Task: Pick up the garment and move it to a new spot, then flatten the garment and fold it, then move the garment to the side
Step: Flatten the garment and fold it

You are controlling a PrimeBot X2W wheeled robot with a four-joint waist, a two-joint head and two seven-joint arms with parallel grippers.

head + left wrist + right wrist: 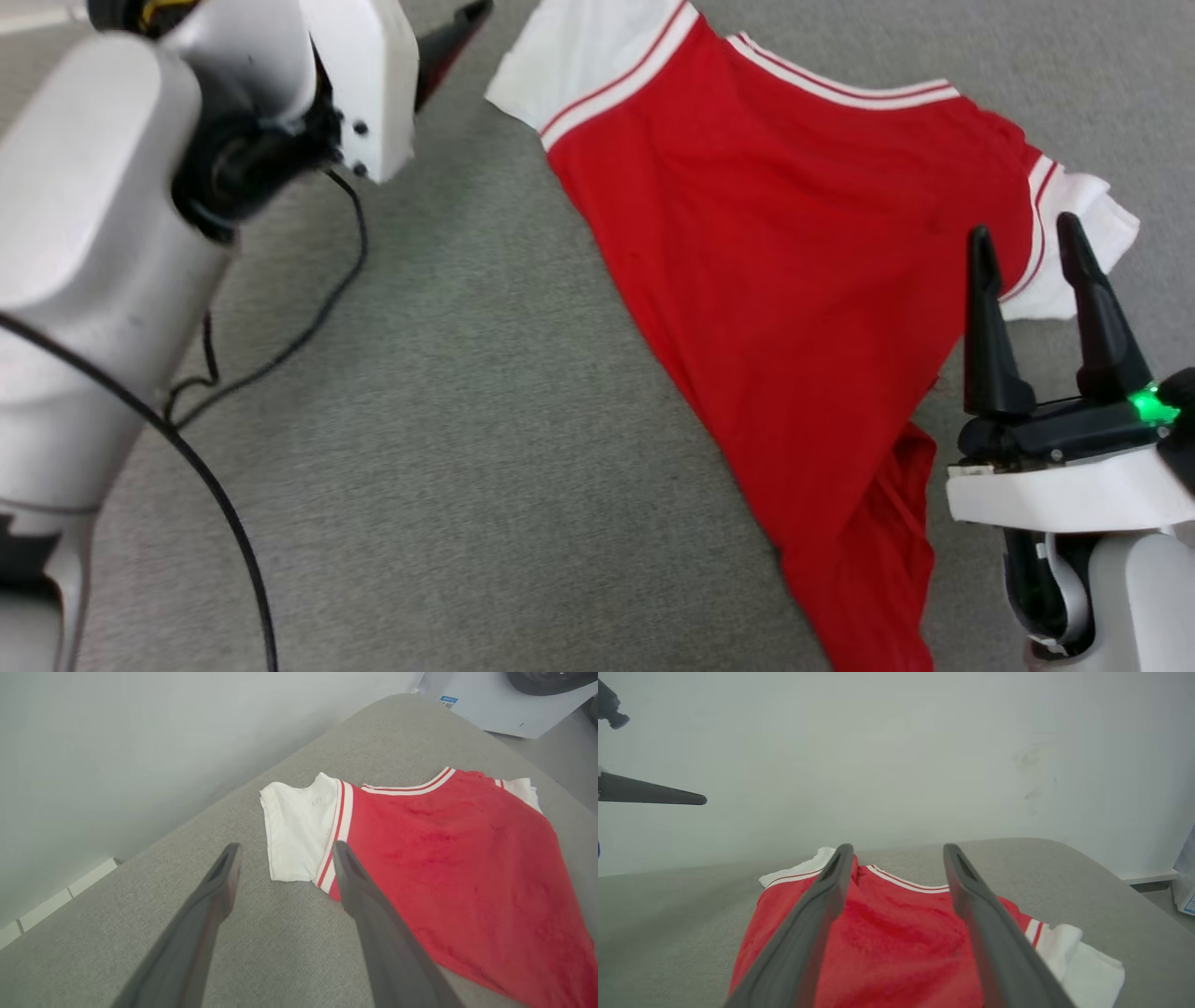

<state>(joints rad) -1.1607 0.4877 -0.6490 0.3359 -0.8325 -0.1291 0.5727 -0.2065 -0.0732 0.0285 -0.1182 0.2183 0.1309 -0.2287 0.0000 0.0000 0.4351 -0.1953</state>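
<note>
The garment lies spread on the grey padded surface, plain red side up, with white sleeves and striped trim. Its lower hem is bunched near the front right. My right gripper hovers open over the garment's right edge beside the right sleeve, with nothing between its fingers. In the right wrist view the garment lies under that open gripper. My left gripper is open and empty above the surface, just short of the left white sleeve. One of its fingertips shows at the top of the head view.
A black cable hangs from the left arm over the surface. A pale wall stands behind the surface's rounded far edge. A white box sits on the floor beyond the corner.
</note>
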